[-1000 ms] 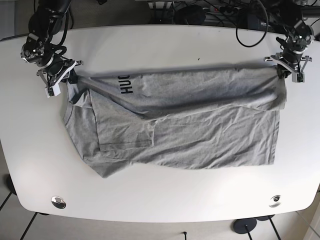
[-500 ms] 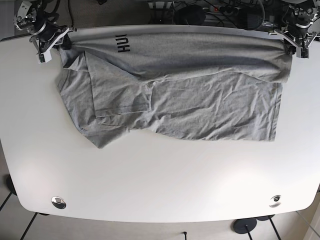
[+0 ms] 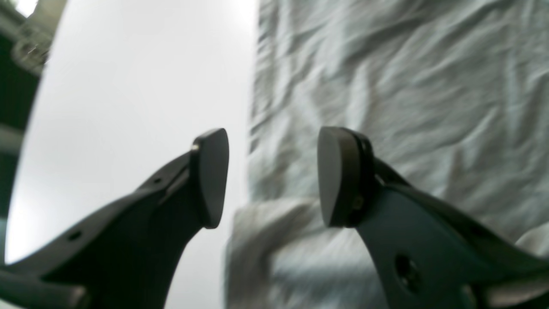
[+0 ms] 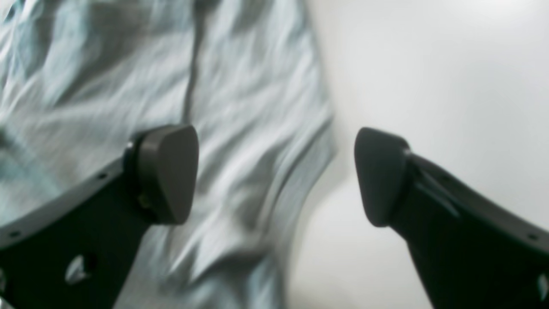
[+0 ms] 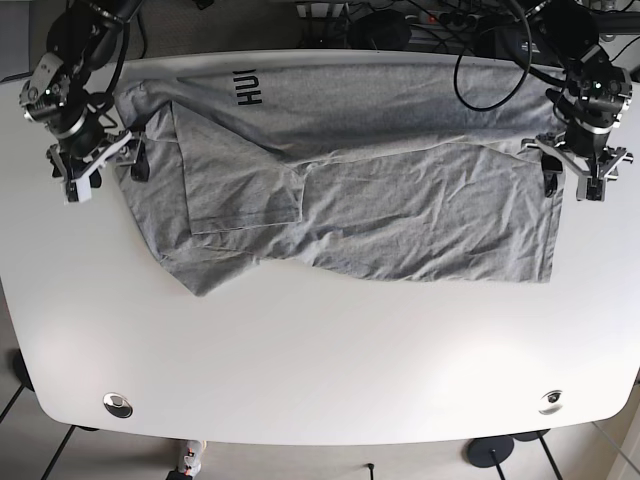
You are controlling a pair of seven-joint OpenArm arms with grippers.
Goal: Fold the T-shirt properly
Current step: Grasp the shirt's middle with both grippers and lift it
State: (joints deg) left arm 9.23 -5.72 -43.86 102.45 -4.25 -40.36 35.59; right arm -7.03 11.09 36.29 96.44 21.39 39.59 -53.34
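Observation:
The grey T-shirt (image 5: 400,210) lies folded over on itself on the white table (image 5: 320,370), black lettering (image 5: 247,88) at its far left. My left gripper (image 5: 575,185) is open and empty, hovering at the shirt's right edge. In the left wrist view it (image 3: 272,178) is over the shirt's edge (image 3: 386,86), bare table to its left. My right gripper (image 5: 105,172) is open and empty at the shirt's left edge. In the right wrist view it (image 4: 274,176) straddles the shirt's edge (image 4: 236,107), with bare table to the right.
Cables and equipment (image 5: 420,25) lie beyond the table's far edge. Two metal discs (image 5: 118,403) (image 5: 549,401) sit near the front corners. The shirt's top edge runs along the table's far edge.
Both grippers have let go of the shirt's top edge, opened, and moved back toward the front. The shirt's upper part now lies flat on the table.

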